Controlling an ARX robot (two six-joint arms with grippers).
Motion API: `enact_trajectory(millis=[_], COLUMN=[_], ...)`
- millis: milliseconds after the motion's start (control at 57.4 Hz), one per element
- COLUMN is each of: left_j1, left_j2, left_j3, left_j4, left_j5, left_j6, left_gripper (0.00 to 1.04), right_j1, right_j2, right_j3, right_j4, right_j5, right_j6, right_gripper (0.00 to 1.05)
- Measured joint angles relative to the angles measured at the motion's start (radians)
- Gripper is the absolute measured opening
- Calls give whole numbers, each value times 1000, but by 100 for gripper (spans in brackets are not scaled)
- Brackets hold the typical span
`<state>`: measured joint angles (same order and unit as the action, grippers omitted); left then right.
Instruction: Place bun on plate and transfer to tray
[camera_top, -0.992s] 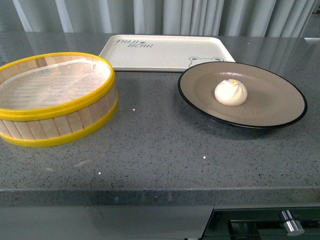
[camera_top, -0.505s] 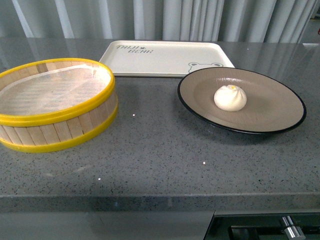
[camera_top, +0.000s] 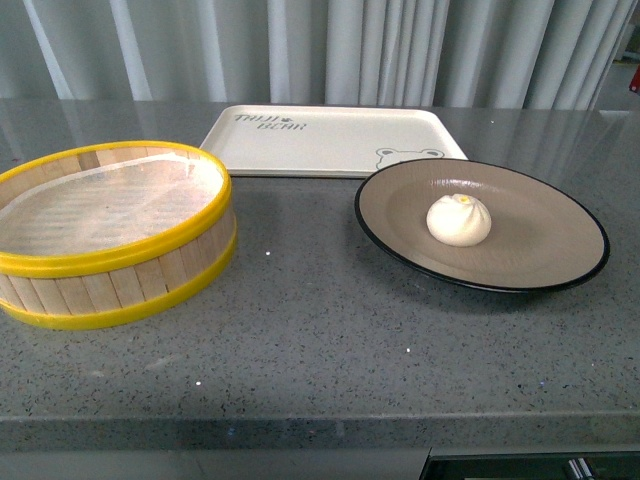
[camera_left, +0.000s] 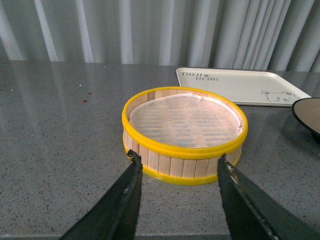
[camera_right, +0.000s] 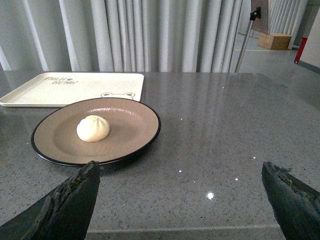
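Currently the bun (camera_top: 460, 220) sits centre-right of the front frame on the plate (camera_top: 545, 215), just below the tray (camera_top: 330, 140). Left end effector (camera_left: 178, 157) and right end effector (camera_right: 180, 167) both stand wide and empty. Risk: a poor hold on the thin, shallow rim tilts the plate, and the loose bun rolls off.

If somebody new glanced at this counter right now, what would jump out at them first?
Probably the bright yellow-rimmed steamer basket at the left of the grey counter, holding only a pale liner. Next comes the lone white bun, sitting near the middle of the brown plate at the right. Behind both lies the cream tray with its bear-face drawing and nothing on it.
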<state>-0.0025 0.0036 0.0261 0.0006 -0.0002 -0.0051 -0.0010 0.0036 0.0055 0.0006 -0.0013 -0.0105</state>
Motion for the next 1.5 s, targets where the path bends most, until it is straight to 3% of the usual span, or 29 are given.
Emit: enact_trajectory(millis=[313, 714, 749, 818, 853, 975, 1062, 1219, 1375, 1497], left_j1=[0, 0, 0, 0, 0, 0, 0, 0, 0, 0], left_j2=[0, 0, 0, 0, 0, 0, 0, 0, 0, 0], left_j3=[0, 0, 0, 0, 0, 0, 0, 0, 0, 0], left_j4=[0, 0, 0, 0, 0, 0, 0, 0, 0, 0], left_j5=[0, 0, 0, -3, 0, 0, -1, 0, 0, 0], left_j6=[1, 1, 1, 1, 1, 1, 1, 1, 1, 1], left_gripper=[100, 98, 98, 98, 98, 98, 98, 98, 98, 98], right_j1=[0, 0, 16, 32, 24, 5, -2, 62, 108, 122], right_j2=[0, 0, 21, 206, 330, 582, 751, 968, 1137, 1219], right_j3=[0, 0, 13, 107, 151, 247, 339, 460, 526, 567], right_j4=[0, 0, -42, -165, -135, -80, -106, -100, -85, -68], right_j5=[0, 1, 44, 235, 235, 78, -19, -30, -98, -110], right_j6=[0, 1, 27, 120, 101, -140, -519, -993, -1224, -1285], right_gripper=[96, 96, 96, 96, 96, 96, 96, 96, 96, 96])
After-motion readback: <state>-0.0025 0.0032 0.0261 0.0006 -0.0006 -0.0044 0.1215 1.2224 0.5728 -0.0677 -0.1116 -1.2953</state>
